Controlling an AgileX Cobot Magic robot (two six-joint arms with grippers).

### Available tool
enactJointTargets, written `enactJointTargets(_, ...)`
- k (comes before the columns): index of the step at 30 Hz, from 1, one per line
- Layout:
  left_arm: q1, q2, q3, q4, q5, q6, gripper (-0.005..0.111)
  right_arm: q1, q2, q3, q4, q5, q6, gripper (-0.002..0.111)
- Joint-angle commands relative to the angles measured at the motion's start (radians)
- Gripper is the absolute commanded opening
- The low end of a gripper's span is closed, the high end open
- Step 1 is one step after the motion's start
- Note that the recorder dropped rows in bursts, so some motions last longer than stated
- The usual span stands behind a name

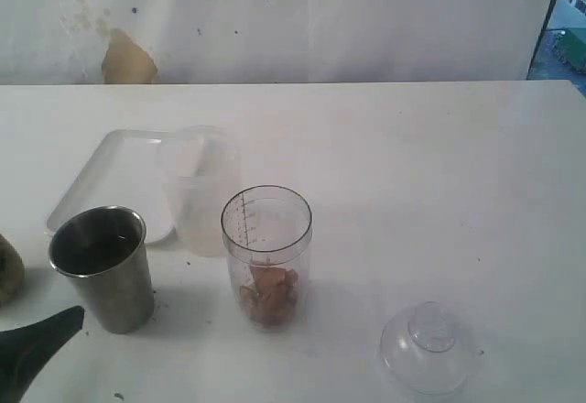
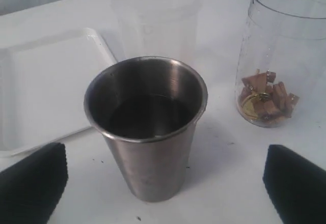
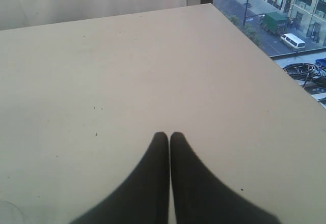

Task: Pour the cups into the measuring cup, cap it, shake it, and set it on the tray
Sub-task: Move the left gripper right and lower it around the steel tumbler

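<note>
White worktop (image 1: 412, 165) ran back to a stained pale wall. The left gripper (image 2: 163, 183) stood wide open, its pads (image 2: 30, 186) still short of the steel tumbler (image 1: 103, 270), apparently lined up to grasp and pour. The measuring cup (image 1: 266, 256) stood uncapped at the tumbler's 3 o'clock, with brown bits in its base. From it, the cap (image 1: 428, 348) lay at 4 o'clock and the tray (image 1: 101, 169) at 10 o'clock. The right gripper (image 3: 169, 135) was closed and empty over bare worktop.
</note>
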Motion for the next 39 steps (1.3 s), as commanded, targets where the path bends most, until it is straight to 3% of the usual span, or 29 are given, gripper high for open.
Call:
enactJointTargets(1,-0.002,0.097,0.009,-0.016,-0.002,-0.001,0.105,-0.004,-0.005,0.002,-0.003,-0.007,0.004,0.001)
enactJointTargets(11,-0.002,0.266,-0.148,-0.016,0.050,-0.001,0.105,-0.004,-0.005,0.002,-0.003,-0.007,0.004,0.001)
enactJointTargets(15,0.000,0.258,-0.222,-0.016,0.050,-0.045,0.105,-0.004,-0.005,0.002,-0.003,-0.007,0.004,0.001)
enactJointTargets(18,0.000,0.258,-0.325,-0.016,-0.076,-0.279,0.105,-0.004,-0.005,0.002,-0.003,-0.007,0.004,0.001)
enactJointTargets(19,0.000,0.258,-0.379,-0.016,-0.144,-0.427,0.105,-0.004,-0.005,0.002,-0.003,-0.007,0.004,0.001)
enactJointTargets(23,0.000,0.260,-0.492,-0.016,-0.197,-0.814,0.105,-0.004,-0.005,0.002,-0.003,-0.007,0.004,0.001)
enactJointTargets(24,0.000,0.260,-0.510,-0.016,-0.199,-0.890,0.105,-0.004,-0.005,0.002,-0.003,-0.007,0.004,0.001)
enactJointTargets(26,0.000,0.258,-0.549,-0.016,-0.229,-0.882,0.105,-0.004,-0.005,0.002,-0.003,-0.007,0.004,0.001)
enactJointTargets(28,-0.002,0.258,-0.585,-0.016,-0.352,-0.835,0.105,-0.004,-0.005,0.002,-0.003,-0.007,0.004,0.001)
enactJointTargets(32,-0.004,0.255,-0.599,-0.016,-0.920,-0.751,0.105,-0.004,-0.005,0.002,-0.003,-0.007,0.004,0.001)
enactJointTargets(34,-0.004,0.282,-0.617,0.036,-1.125,-0.702,0.105,-0.004,-0.005,0.002,-0.003,-0.007,0.004,0.001)
enactJointTargets(35,-0.004,0.295,-0.630,0.038,-1.182,-0.667,0.105,-0.004,-0.005,0.002,-0.003,-0.007,0.004,0.001)
enactJointTargets(37,-0.011,0.310,-0.662,0.047,-1.167,-0.604,0.105,-0.004,-0.005,0.002,-0.003,-0.007,0.004,0.001)
enactJointTargets(39,-0.055,0.308,-0.691,0.102,-1.179,-0.617,0.105,-0.004,-0.005,0.002,-0.003,-0.007,0.004,0.001)
